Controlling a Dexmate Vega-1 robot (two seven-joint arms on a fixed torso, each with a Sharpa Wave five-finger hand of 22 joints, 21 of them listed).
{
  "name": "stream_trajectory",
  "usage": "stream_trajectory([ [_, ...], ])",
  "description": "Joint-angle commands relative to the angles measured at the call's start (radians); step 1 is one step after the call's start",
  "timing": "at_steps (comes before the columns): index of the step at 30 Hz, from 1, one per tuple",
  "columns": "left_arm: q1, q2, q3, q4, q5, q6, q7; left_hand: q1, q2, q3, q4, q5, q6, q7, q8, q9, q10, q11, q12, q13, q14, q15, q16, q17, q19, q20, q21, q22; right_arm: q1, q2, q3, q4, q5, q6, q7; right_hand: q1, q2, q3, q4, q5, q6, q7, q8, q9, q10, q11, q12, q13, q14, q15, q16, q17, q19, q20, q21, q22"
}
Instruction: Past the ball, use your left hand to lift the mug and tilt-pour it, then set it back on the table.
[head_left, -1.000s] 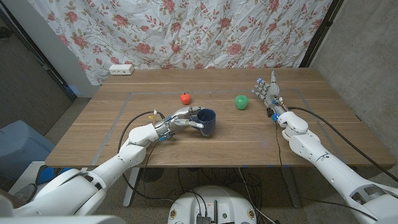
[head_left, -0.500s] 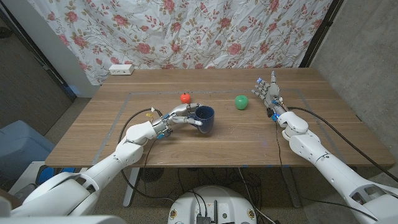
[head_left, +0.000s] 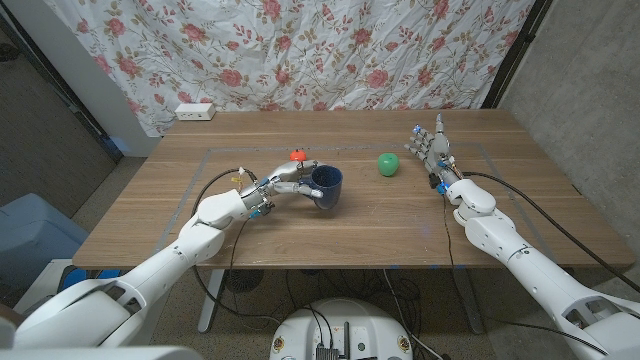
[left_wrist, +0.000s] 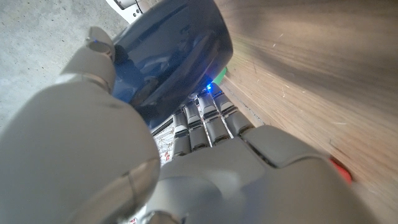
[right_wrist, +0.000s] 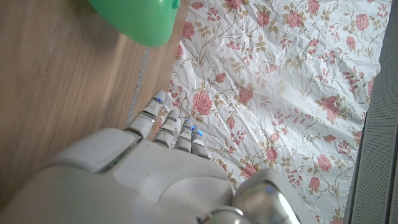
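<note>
Now the left hand (head_left: 283, 186) grips the blue mug (head_left: 326, 186) — tilted as if mid-pour, just past its fingertips — the green ball (head_left: 388, 163) beyond it, while the right hand (head_left: 429, 146) waits open-fingered.

Raised the mug (head_left: 326, 186) off the table (head_left: 150, 210) in the left hand (head_left: 283, 184); shifted it slightly left and farther; tipped its mouth toward the right.

glossy mug (head_left: 326, 186), matt wooden table (head_left: 400, 225)
</note>
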Motion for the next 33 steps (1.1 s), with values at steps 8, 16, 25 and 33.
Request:
stream_trajectory([
  [8, -0.006, 0.110, -0.001, -0.169, 0.130, 0.085, 0.106, 0.123, 0.167, -0.006, 0.001, 0.011, 0.044, -0.023, 0.112, 0.088, 0.144, -0.122, 0.011, 0.118, 0.054, -0.157, 0.004, 0.001, 0.020, 0.002, 0.004, 0.004, 0.000, 0.000, 0.000, 0.000, 0.000, 0.000, 0.000, -0.008, 0.048, -0.002, 0.005, 0.008, 0.007, -0.001, 0.005, 0.005, 0.004, -0.003, 0.006, 0.004, 0.008, -0.006, 0.004, 0.004, 0.003, -0.001, 0.005, 0.002],
  [16, -0.005, 0.160, -0.011, -0.259, 0.179, 0.143, 0.151, 0.123, 0.171, -0.009, 0.000, 0.013, 0.055, -0.018, 0.123, 0.087, 0.158, -0.122, 0.017, 0.125, 0.073, -0.159, 0.003, -0.006, 0.034, 0.007, 0.007, 0.004, 0.000, 0.000, 0.000, 0.000, 0.000, 0.000, 0.000, -0.008, 0.048, -0.002, 0.005, 0.008, 0.007, -0.002, 0.005, 0.005, 0.002, -0.003, 0.005, 0.004, 0.009, -0.007, 0.005, 0.004, 0.003, -0.001, 0.005, 0.001],
  [25, 0.005, 0.221, -0.027, -0.348, 0.230, 0.199, 0.189, 0.121, 0.175, -0.012, 0.002, 0.014, 0.061, -0.013, 0.130, 0.082, 0.171, -0.121, 0.021, 0.130, 0.082, -0.161, 0.003, -0.008, 0.041, 0.008, 0.008, 0.004, 0.000, 0.000, 0.000, 0.000, 0.000, 0.000, 0.000, -0.008, 0.048, -0.002, 0.005, 0.008, 0.007, -0.002, 0.005, 0.005, 0.002, -0.002, 0.005, 0.004, 0.009, -0.007, 0.005, 0.004, 0.004, 0.000, 0.005, 0.001],
  [33, 0.024, 0.271, -0.047, -0.424, 0.282, 0.223, 0.223, 0.120, 0.179, -0.012, 0.001, 0.015, 0.072, -0.012, 0.138, 0.078, 0.177, -0.125, 0.023, 0.135, 0.090, -0.159, 0.001, -0.011, 0.049, 0.006, 0.010, 0.004, 0.000, 0.000, 0.000, 0.001, 0.000, 0.000, 0.000, -0.008, 0.048, -0.002, 0.005, 0.008, 0.007, -0.002, 0.005, 0.005, 0.003, -0.003, 0.006, 0.004, 0.008, -0.007, 0.005, 0.004, 0.003, -0.001, 0.005, 0.002],
])
